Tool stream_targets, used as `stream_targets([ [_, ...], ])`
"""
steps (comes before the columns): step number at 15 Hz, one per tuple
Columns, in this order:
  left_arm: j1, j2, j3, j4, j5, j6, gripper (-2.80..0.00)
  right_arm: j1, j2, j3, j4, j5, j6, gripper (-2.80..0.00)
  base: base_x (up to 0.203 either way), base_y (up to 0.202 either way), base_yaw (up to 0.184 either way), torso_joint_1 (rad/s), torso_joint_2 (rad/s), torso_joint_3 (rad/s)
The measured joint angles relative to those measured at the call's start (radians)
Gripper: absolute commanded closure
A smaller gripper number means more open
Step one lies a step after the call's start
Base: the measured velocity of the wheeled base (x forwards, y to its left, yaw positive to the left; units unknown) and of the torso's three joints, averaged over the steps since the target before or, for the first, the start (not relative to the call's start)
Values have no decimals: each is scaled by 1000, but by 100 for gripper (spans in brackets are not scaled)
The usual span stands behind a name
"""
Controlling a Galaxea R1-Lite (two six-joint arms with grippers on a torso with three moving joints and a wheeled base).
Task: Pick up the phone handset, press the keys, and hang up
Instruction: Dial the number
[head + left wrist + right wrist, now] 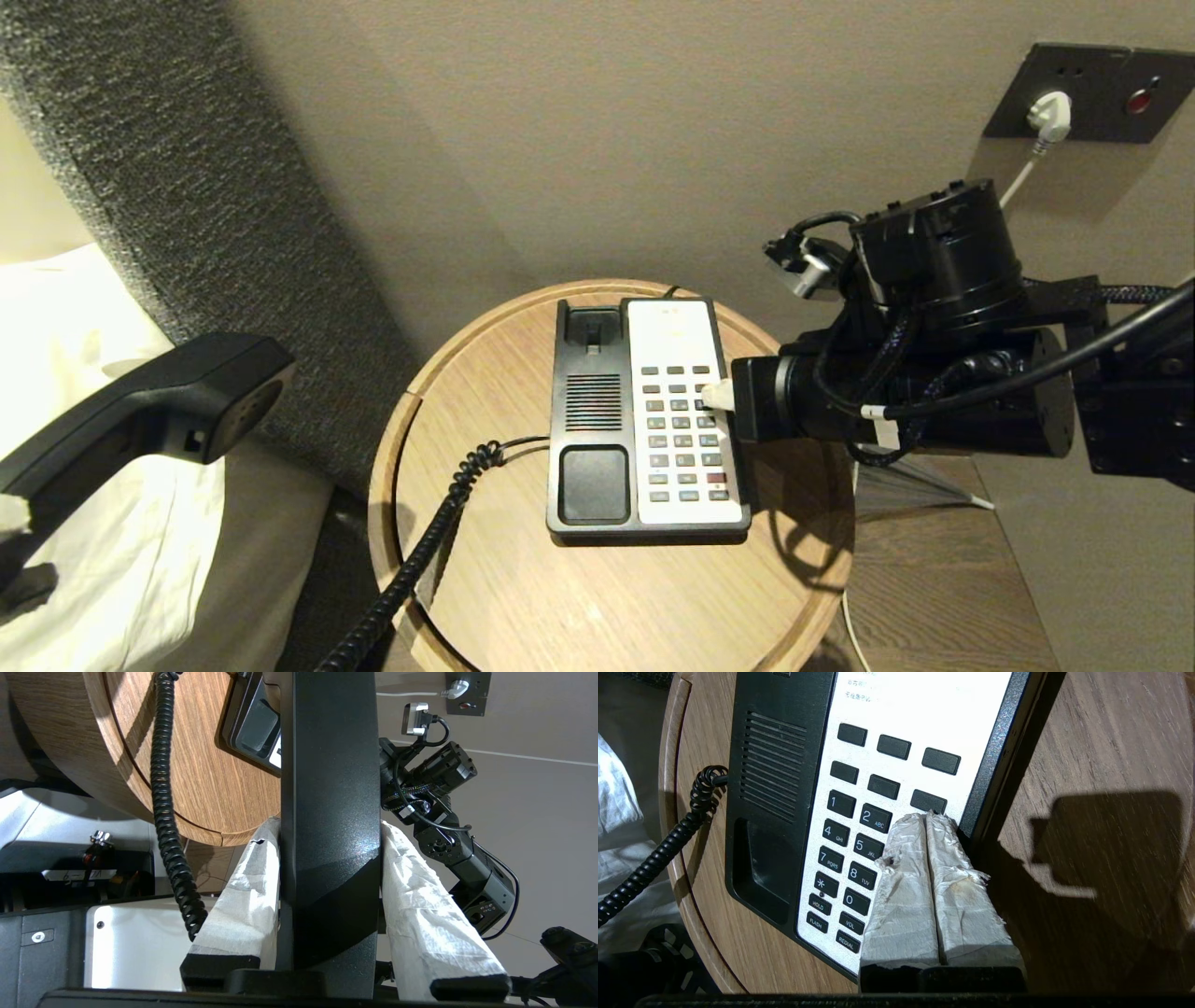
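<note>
The phone handset [140,406] is held off the round wooden table [597,597], out beyond its left edge, clamped between the two white-wrapped fingers [243,896] of the left gripper [327,830], and its black coiled cord [420,551] is trailed over the table's front-left edge and onto the top, where it is led to the left side of the phone base [644,420]. The base is set near the middle of the table, toward the back edge, with its empty cradle on the left and the white keypad [878,826] on the right. The right gripper [927,816] is brought in from the table's right edge with its taped fingers pressed together and nothing between them, and the tips are laid on the right-hand column of keys, where the 3 key would be.
</note>
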Motion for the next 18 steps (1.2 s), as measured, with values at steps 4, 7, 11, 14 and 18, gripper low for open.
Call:
stream_targets([
  [4, 0, -2, 2, 0, 0, 0, 0, 0, 12, 0, -2, 1, -1, 0, 0, 0, 0, 0, 0, 0],
  [7, 0, -2, 3, 1, 0, 1, 0, -1, 16, 0, -2, 1, -2, 0, 0, 0, 0, 0, 0, 0],
  [11, 0, -5, 9, 1, 0, 0, 0, 0, 8, 0, 2, -1, 2, 0, 0, 0, 0, 0, 0, 0],
  [14, 0, -7, 14, 1, 0, 0, 0, 0, -16, 0, 6, -1, 8, 0, 0, 0, 0, 0, 0, 0],
  [18, 0, -7, 15, 0, 0, 0, 0, 13, -48, 19, 4, 8, 17, 0, 0, 0, 0, 0, 0, 0],
])
